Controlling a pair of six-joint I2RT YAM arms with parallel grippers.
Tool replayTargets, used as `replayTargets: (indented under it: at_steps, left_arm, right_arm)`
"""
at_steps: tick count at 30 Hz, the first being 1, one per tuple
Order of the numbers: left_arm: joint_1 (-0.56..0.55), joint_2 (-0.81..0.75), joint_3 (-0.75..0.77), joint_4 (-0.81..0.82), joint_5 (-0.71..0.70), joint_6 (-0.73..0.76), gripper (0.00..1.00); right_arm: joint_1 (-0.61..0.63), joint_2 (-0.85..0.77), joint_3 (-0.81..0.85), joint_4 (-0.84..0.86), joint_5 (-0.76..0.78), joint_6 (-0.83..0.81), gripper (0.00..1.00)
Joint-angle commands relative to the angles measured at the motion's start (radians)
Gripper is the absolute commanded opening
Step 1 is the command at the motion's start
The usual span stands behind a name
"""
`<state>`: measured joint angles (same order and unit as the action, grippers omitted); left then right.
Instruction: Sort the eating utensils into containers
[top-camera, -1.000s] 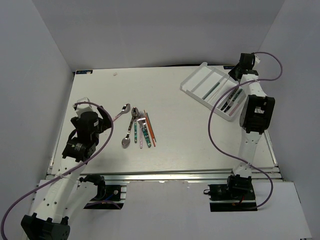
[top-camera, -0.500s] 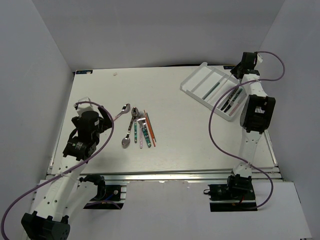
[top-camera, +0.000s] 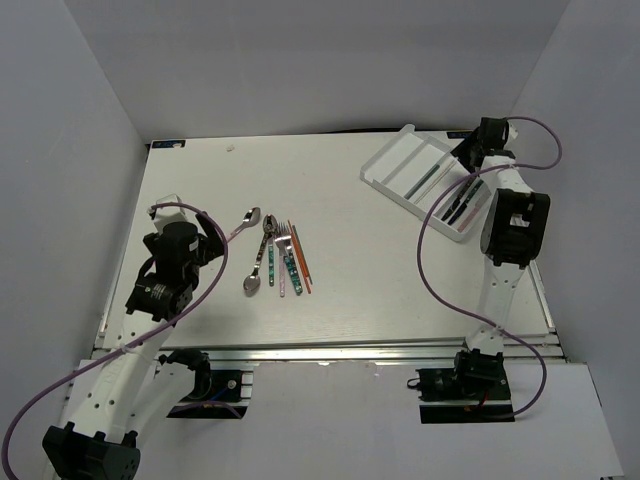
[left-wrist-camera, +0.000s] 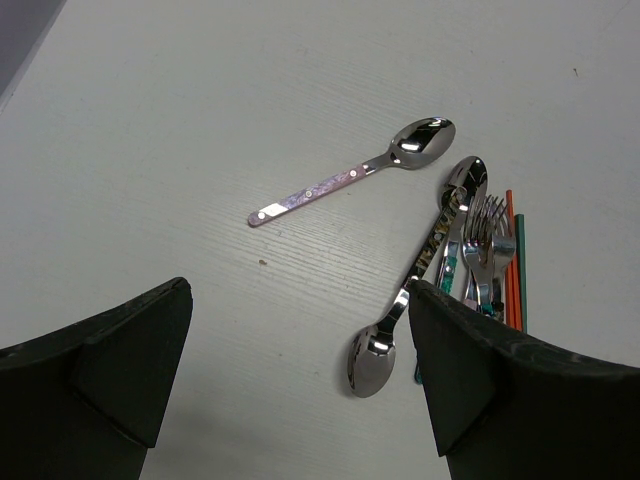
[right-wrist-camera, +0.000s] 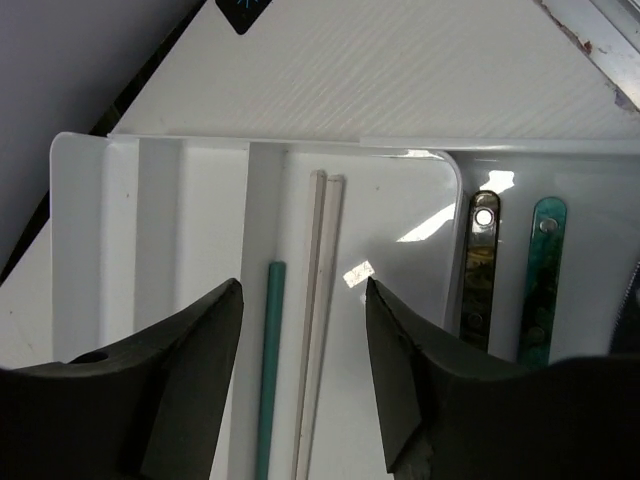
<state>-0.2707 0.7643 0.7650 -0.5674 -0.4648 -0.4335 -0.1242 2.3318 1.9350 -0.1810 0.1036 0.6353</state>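
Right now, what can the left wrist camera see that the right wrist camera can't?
Only left wrist: a pink-handled spoon and a heap of spoons, forks and chopsticks loose on the table. Only right wrist: the white tray, with a teal chopstick, a pale pair and two handles inside. Both: the white table, plus open black jaws, the left gripper and right gripper.

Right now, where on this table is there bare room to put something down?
The white tabletop is bare between the heap of metal spoons, forks and coloured chopsticks and the white plastic compartment tray, and along the far edge behind the heap. Crowded: that heap, and the tray under the right tool.
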Motion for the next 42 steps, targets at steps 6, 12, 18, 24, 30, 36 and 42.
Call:
replayTargets:
  at_steps: [6,12,18,24,30,36,42]
  left_arm:
    - [-0.002,-0.02,-0.003,0.004,-0.008,0.009,0.98]
    - [-0.002,-0.029,-0.001,-0.002,-0.029,0.002,0.98]
    - [-0.002,-0.026,-0.001,-0.003,-0.031,0.001,0.98]
    - [-0.002,-0.034,-0.001,-0.003,-0.035,0.001,0.98]
    - [-0.002,-0.045,-0.004,-0.002,-0.031,-0.001,0.98]
    - [-0.002,-0.043,-0.004,0.003,-0.021,0.002,0.98]
    - [-0.002,-0.051,-0.006,0.003,-0.017,0.002,0.98]
  right_arm:
    - [0.081,-0.264,-0.031,-0.049,0.004,-0.098,0.77]
    - [0.391,-0.431,-0.197,-0.195,0.145,-0.271,0.89]
    - [0.727,-0.486,-0.364,-0.212,0.176,-0.292,0.89]
    - [0.906,-0.361,-0.26,-0.241,0.196,-0.286,0.47]
    - [0.937,-0.175,-0.122,-0.299,0.176,-0.298,0.43]
    - [0.953,-0.082,-0.045,-0.307,0.139,-0.313,0.41]
    - [0.953,-0.019,0.025,-0.324,0.117,-0.321,0.4]
